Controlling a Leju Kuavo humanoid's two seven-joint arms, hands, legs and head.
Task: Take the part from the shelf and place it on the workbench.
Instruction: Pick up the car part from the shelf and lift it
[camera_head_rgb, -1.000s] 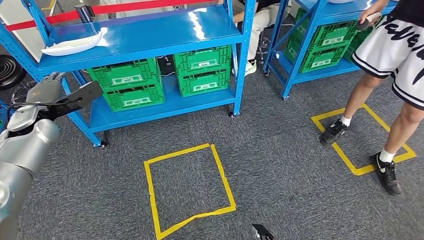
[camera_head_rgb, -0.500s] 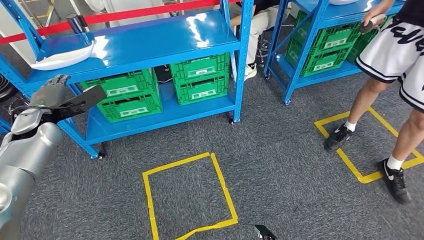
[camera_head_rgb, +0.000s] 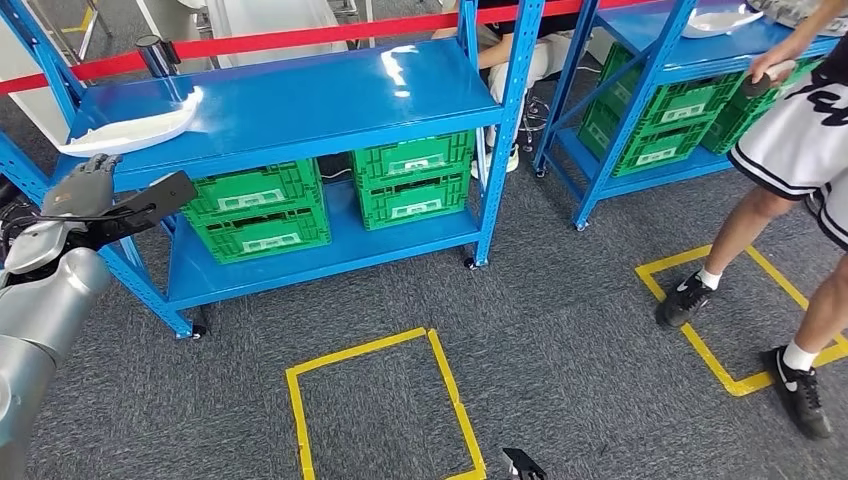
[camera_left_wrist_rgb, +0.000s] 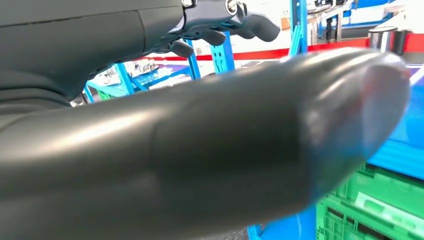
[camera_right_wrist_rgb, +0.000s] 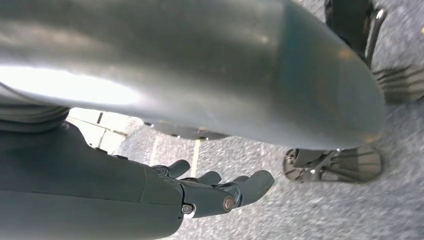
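Left hand: the left hand (camera_head_rgb: 88, 186) is hovering at the front edge of the shelf (camera_head_rgb: 300, 90), raised and empty, fingers loosely apart, with a dark flat piece jutting out beside it.
Right hand: the right hand (camera_right_wrist_rgb: 220, 192) is hanging low over the carpet, fingers gently curled and apart, holding nothing.
Part: the white curved part (camera_head_rgb: 135, 128) is lying on the shelf's top deck at its left end, just beyond the left hand and not yet touched.
Doing it well: I'd say the hand is needing to go up and over the shelf lip, then come down on the part's near rim; it looks thin and shallow, so a firm hold would be wise.
Bins: green crates (camera_head_rgb: 330, 195) are sitting stacked in pairs on the lower deck; I cannot tell what is inside them.
Bystander: a person (camera_head_rgb: 790, 150) is standing at the neighbouring rack on the right.
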